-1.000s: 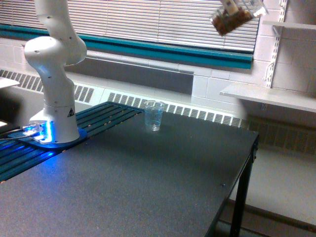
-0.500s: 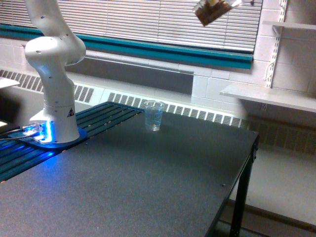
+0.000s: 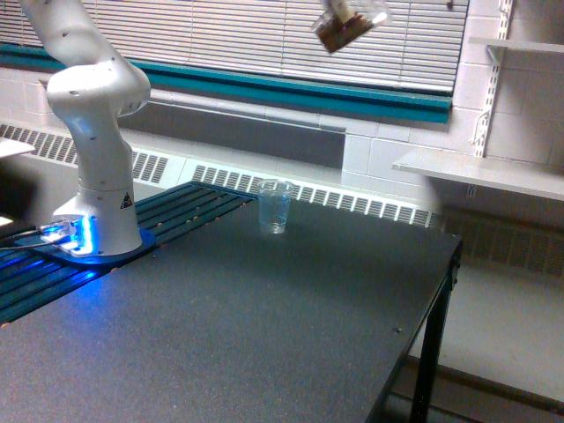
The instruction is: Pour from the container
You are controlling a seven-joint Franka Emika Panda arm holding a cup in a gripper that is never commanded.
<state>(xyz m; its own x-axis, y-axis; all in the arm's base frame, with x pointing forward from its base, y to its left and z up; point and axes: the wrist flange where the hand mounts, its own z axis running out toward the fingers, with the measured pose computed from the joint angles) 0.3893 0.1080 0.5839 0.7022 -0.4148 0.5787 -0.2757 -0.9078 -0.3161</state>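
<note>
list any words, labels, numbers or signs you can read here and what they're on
No text here can be read.
Small dark triangular sticker on the white robot arm base: too small to make out.
Faint printed marks on the slim clear cup on the table: too blurred to read.
The container with brown pieces at the top of the view: no label visible.

White blinds [image 3: 220, 35] over teal sill [image 3: 291, 88]; white block wall [image 3: 388, 150]; shelves [image 3: 480, 172] right; dark table [image 3: 264, 326].
</note>
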